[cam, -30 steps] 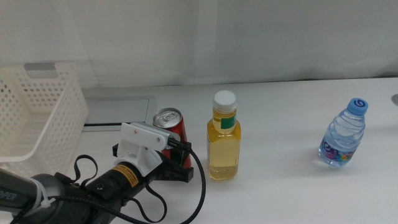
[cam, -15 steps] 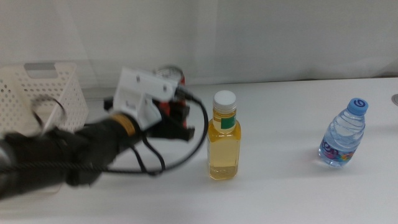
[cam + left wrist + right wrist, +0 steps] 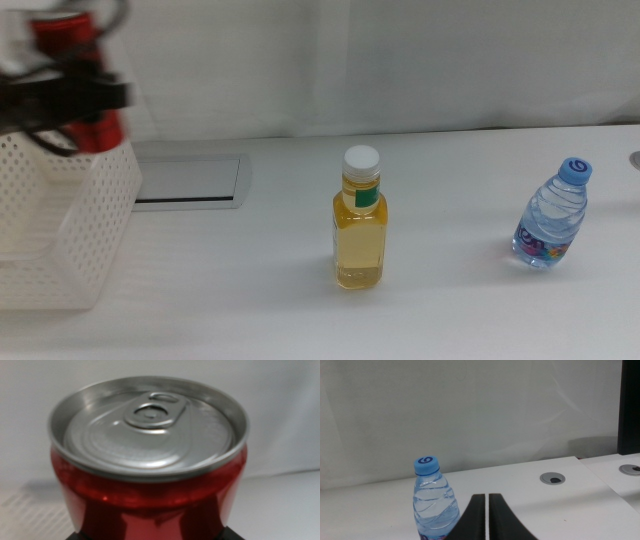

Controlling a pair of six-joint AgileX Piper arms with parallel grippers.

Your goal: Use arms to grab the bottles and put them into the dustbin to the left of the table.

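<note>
Red can (image 3: pixel 78 75) now above dustbin (image 3: pixel 70 225)

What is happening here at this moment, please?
The left claw holds the slim red metal can in the air above the white perforated plastic dustbin at the table's left side. The yellow-liquid bottle with the white cap and the clear blue-capped water bottle stand on the white table, not yet taken. The right claw waits, shut, near the water bottle.

L gripper (image 3: pixel 70 95) raised at far left, clamped. R gripper (image 3: pixel 487 510) raised, jaws together.
</note>
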